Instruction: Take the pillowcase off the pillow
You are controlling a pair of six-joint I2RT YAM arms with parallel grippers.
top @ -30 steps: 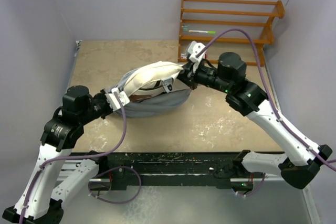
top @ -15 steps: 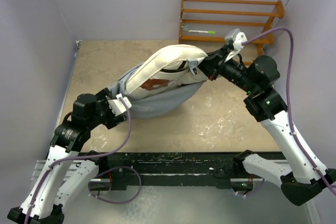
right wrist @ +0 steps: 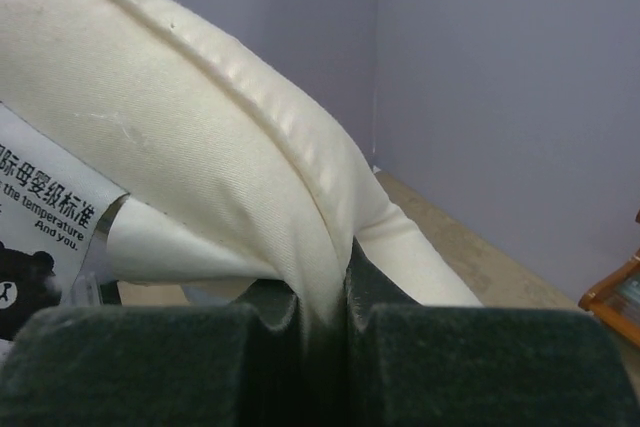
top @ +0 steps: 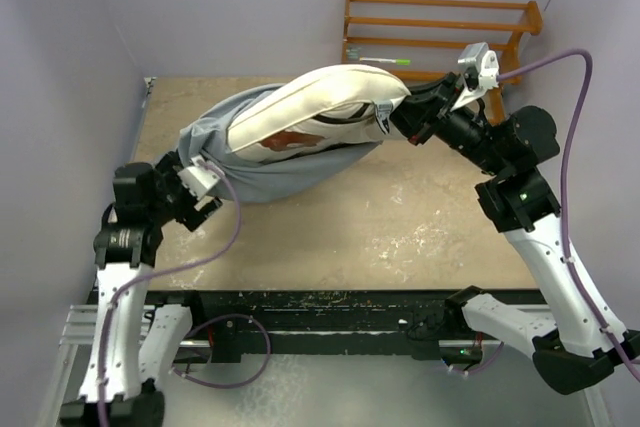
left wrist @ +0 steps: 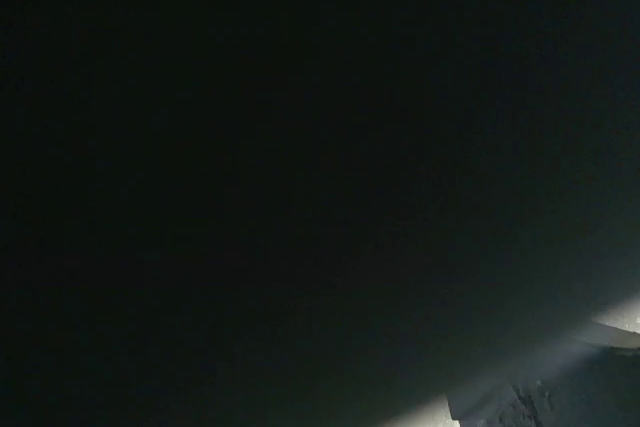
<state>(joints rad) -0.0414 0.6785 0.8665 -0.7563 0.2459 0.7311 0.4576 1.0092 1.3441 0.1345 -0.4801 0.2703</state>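
Worktop: free room near and right; walls hem left, back.
Pillow: raised over centre, half inside pillowcase.
Right hand: clamped on pillow corner, rack just behind.
Left hand: under pillowcase end; jaws open.

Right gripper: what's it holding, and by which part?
The right gripper pinches the pillow by its seamed edge, at the end poking out of the pillowcase.

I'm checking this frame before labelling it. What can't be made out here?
1. Left wrist view: almost all black, so it does not show the left tool or whether it still touches the pillowcase. The top view is too coarse to settle it.
2. Top view: the pillowcase hides the left end of the pillow.
3. Right wrist view: the label on the pillow is cut off by the left edge.
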